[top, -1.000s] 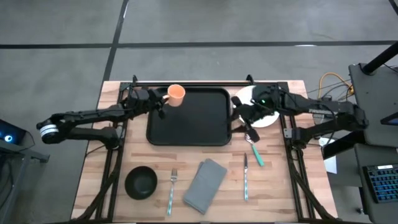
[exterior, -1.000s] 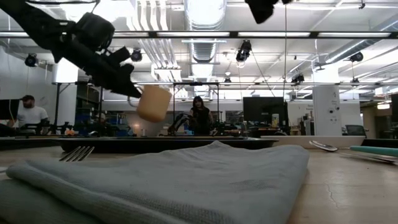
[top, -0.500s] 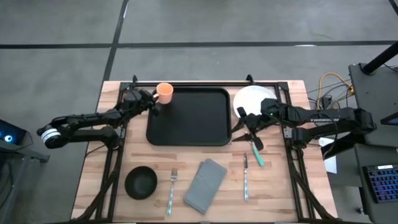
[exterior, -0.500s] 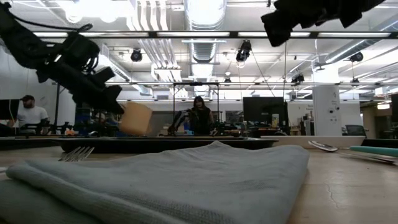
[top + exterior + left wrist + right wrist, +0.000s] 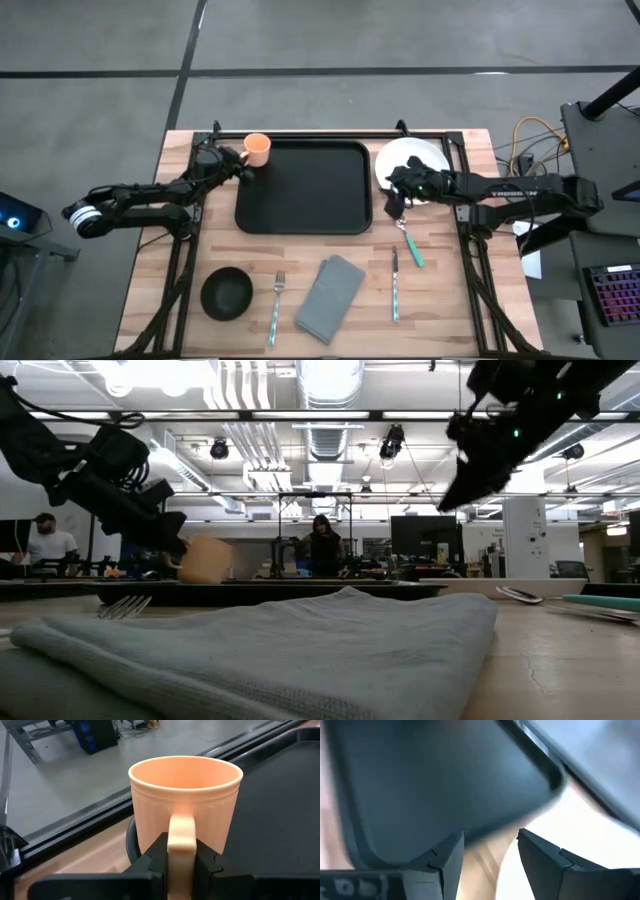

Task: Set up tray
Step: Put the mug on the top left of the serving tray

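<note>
- your left gripper (image 5: 181, 851) is clamped on the handle of the orange mug (image 5: 257, 149), one finger on each side of it, as the left wrist view shows.
- the mug sits upright at the far left corner of the tray (image 5: 305, 188), over or just beside its rim; you can't tell from above whether it touches down, and in the low view its base looks level with the tray edge.
- the tray is the big black one in the middle of the table's far half, bare inside.
- your right gripper (image 5: 396, 192) is at the tray's right edge, beside the near-left edge of the white plate (image 5: 412, 158); its fingers (image 5: 445, 857) stand apart with nothing between them.
- just in front of that gripper lies a teal-handled spoon (image 5: 409, 241).
- along the near side you have a dark bowl (image 5: 227, 294), a fork (image 5: 276, 305), the grey folded napkin (image 5: 331, 297) and a knife (image 5: 395, 284).
- people show in the room behind the table.
</note>
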Robot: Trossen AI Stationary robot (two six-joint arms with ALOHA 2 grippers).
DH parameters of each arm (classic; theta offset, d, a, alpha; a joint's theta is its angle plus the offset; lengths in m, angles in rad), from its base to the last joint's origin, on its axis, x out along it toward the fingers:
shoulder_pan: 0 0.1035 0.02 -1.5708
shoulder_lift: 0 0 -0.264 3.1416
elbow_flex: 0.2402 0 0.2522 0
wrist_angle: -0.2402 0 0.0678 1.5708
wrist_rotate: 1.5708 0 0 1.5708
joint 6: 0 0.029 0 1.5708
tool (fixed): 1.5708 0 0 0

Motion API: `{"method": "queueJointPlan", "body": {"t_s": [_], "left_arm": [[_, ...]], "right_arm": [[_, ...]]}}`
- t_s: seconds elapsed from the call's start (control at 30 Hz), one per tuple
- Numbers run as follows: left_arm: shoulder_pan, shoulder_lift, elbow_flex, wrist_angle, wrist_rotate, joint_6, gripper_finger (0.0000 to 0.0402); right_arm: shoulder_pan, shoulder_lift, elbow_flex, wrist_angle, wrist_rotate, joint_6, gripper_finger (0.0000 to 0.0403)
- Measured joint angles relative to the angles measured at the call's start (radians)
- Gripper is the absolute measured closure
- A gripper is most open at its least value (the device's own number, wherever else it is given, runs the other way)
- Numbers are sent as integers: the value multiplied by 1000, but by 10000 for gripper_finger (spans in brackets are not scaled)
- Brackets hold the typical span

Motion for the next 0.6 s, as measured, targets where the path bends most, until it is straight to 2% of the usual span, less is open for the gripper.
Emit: {"method": "queueJointPlan", "body": {"t_s": [0.27,0.6], "left_arm": [[11,172,20,153,53,-6,379],[11,332,13,226,59,-16,378]], "right_arm": [[-126,25,-80,-116,-71,103,227],[-130,22,-90,-165,-100,106,227]]}}
